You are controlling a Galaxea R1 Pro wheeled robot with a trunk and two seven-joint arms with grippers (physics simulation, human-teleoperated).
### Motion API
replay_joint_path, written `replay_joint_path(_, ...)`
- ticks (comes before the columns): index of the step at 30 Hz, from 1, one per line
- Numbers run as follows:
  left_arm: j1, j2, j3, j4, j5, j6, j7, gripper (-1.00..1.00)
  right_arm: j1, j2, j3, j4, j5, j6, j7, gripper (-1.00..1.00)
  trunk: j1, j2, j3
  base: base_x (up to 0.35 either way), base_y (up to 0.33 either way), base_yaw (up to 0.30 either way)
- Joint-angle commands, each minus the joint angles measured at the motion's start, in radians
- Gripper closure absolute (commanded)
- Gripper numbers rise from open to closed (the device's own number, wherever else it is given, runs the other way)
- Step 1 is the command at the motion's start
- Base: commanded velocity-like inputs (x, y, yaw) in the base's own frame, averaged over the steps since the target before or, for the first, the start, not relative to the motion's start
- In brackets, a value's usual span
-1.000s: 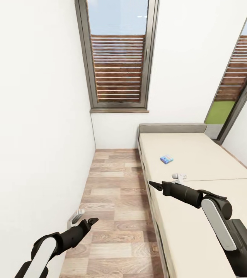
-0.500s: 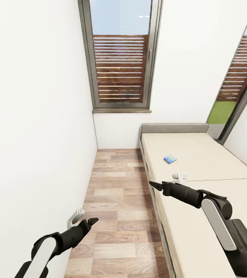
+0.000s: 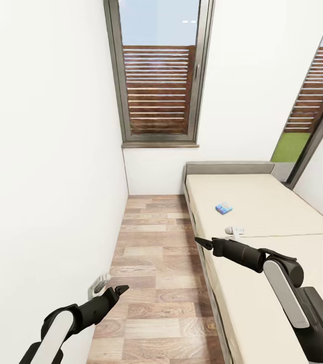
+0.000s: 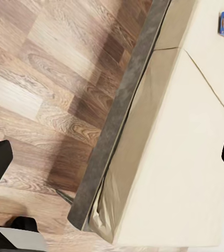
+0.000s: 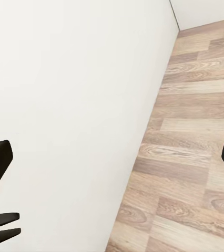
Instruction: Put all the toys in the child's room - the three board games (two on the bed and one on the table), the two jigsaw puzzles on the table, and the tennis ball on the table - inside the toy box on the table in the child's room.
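Blue board game (image 3: pixel 224 208) on bed (image 3: pixel 262 202).

Narrow strip of floor (image 3: pixel 151 263) runs between the left wall (image 3: pixel 40 177) and the bed (image 3: pixel 262 237) on the right. Window (image 3: pixel 158 76) sits in the far wall, straight behind the floor strip; second window (image 3: pixel 315 96) off to the right, beyond the bed's head end. One board game (image 3: pixel 224 208) lies flat on the bed, toward its far half, near the floor-side edge. Left tool (image 3: pixel 118 290) hangs over the floor close to the wall; right tool (image 3: pixel 201 242) sits over the bed's near edge, well short of the board game.
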Motion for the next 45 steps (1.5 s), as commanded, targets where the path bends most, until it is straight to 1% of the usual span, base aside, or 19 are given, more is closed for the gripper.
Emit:
replay_joint_path(1, -0.001, 0.001, -0.001, -0.001, 0.011, 0.001, 0.010, -1.00, -0.001, -0.001, 0.000, -0.001, 0.004, 0.003, 0.004, -1.00, 0.001, -0.002, -0.002, 0.000, 0.008, 0.000)
replay_joint_path(11, -0.001, 0.001, -0.002, -0.003, 0.011, 0.001, 0.010, -1.00, -0.001, -0.001, 0.000, -0.001, 0.004, 0.003, 0.004, -1.00, 0.001, -0.002, -0.002, 0.005, 0.004, 0.000)
replay_joint_path(17, -0.001, 0.001, -0.002, -0.004, 0.010, 0.001, 0.010, -1.00, -0.001, -0.001, 0.000, -0.001, 0.004, 0.003, 0.004, -1.00, 0.001, -0.002, -0.002, 0.148, 0.001, 0.000)
replay_joint_path(45, -0.001, 0.000, -0.003, -0.006, 0.010, 0.001, 0.010, -1.00, -0.001, -0.002, -0.001, -0.001, 0.004, 0.003, 0.004, -1.00, 0.001, -0.002, -0.002, 0.313, 0.000, 0.000)
